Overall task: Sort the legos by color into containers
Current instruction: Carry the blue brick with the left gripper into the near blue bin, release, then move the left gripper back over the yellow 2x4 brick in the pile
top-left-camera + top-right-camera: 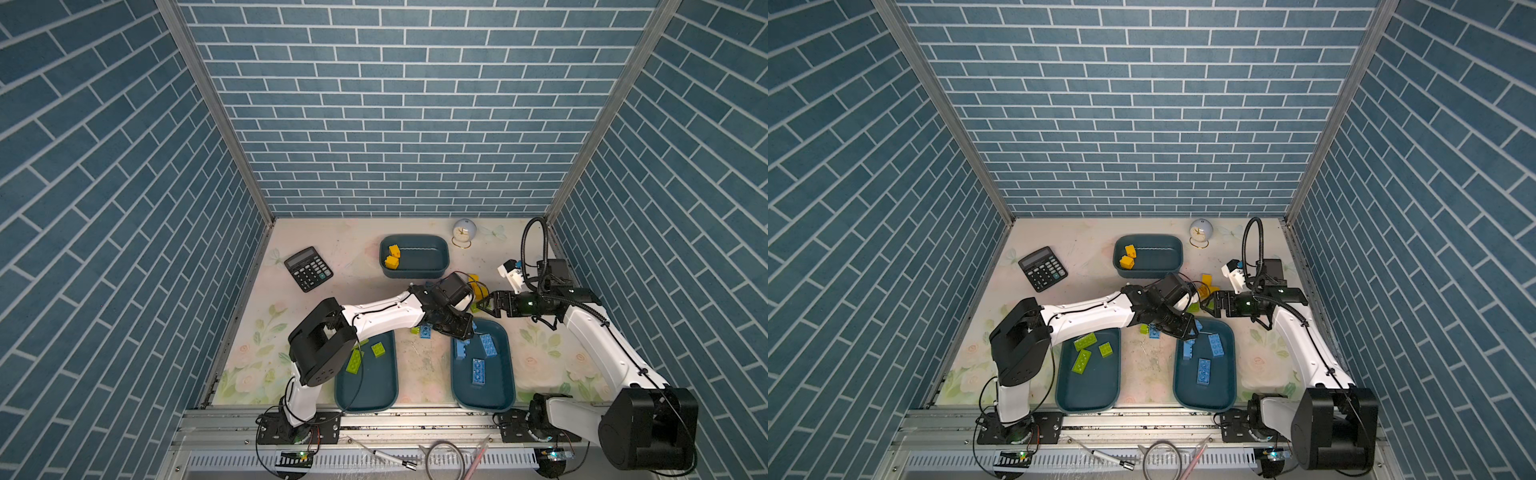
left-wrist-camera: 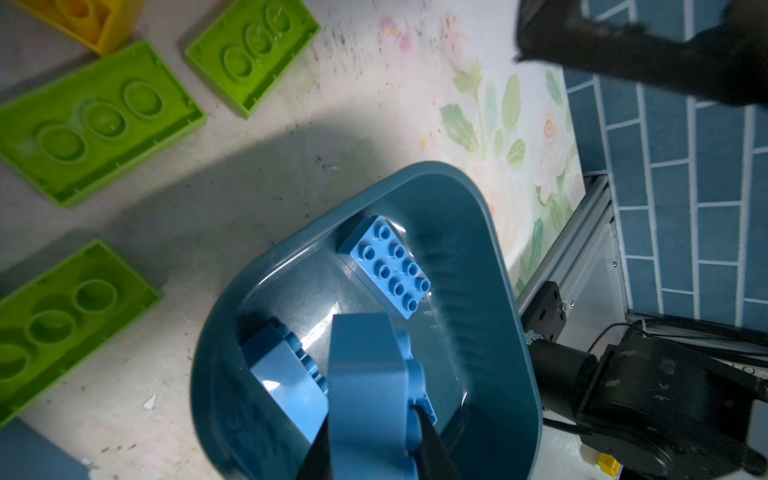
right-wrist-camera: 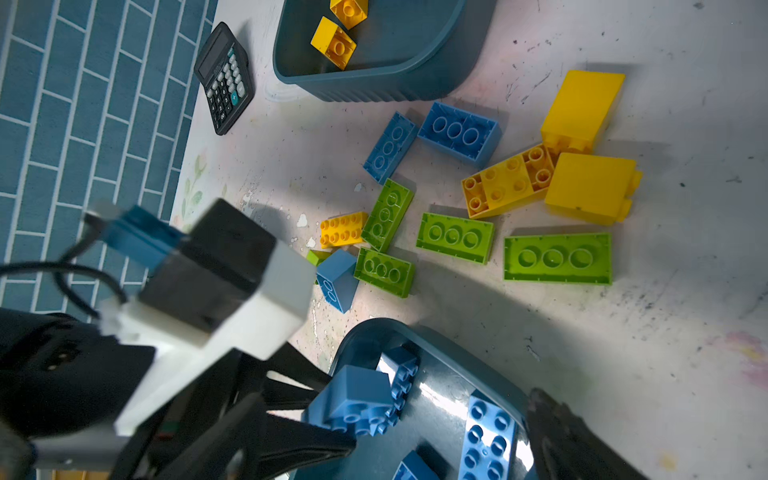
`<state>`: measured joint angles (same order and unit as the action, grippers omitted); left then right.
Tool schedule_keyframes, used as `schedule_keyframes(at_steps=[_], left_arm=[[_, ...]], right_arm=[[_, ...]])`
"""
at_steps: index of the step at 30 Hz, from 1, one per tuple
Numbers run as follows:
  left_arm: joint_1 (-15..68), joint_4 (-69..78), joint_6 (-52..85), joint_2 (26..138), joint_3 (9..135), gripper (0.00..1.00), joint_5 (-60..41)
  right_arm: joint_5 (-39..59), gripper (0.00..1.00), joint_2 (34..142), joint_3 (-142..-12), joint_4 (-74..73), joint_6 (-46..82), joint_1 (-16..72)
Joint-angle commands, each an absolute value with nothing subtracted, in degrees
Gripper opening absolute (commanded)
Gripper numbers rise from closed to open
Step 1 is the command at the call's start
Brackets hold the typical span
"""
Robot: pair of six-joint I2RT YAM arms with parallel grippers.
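left gripper (image 2: 374, 419): jaws clamped on a light blue brick, reaching in over the blue tub's far end.
held brick (image 2: 361, 365): light blue, pinched between the left jaws. It hangs above the blue tub's floor, close to another blue brick (image 2: 286, 374) that lies tipped on its side.
blue tub (image 1: 505, 399): dark teal, on the surface at the near right in both top views. Two more light blue bricks (image 1: 478, 371) lie inside with studs up, well apart from the held one.
right gripper (image 1: 482, 304): jaws wide with nothing between them, just past the blue tub's far rim.
loose bricks (image 3: 557, 257): lime green, light blue and yellow pieces scattered on the surface just beyond the blue tub's far end, most with their hollow undersides up.
green tub (image 1: 365, 395): alongside the blue tub on its left, a bare strip of surface between them. It holds three lime bricks (image 1: 1081, 360).
yellow tub (image 1: 432, 257): beyond the blue tub toward the back wall, on the far side of the loose bricks. It holds two yellow bricks (image 1: 392, 255).
calculator (image 1: 308, 269): black, well apart from the blue tub, off to the far left.
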<state>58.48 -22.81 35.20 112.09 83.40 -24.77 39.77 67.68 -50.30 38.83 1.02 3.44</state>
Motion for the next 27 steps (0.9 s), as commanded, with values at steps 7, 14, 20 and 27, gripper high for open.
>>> schedule_keyframes(at_steps=[7,14,20,27], left_arm=[[58.70,-24.72,35.35,112.86,86.90,0.48,-25.72],[57.14,-33.39,30.68,108.73,88.02,0.61,-22.35],[51.83,-41.46,24.76,104.14,87.13,0.65,-17.72],[45.08,-47.46,12.47,105.79,89.44,0.67,-12.06]], right_arm=[[39.24,0.97,66.29,-50.97,41.19,-2.37,2.81],[40.79,0.97,67.40,-51.30,39.65,-1.91,2.64],[42.66,0.97,68.45,-52.16,38.52,-1.31,2.64],[44.19,0.97,70.31,-52.79,37.44,-1.43,2.64]])
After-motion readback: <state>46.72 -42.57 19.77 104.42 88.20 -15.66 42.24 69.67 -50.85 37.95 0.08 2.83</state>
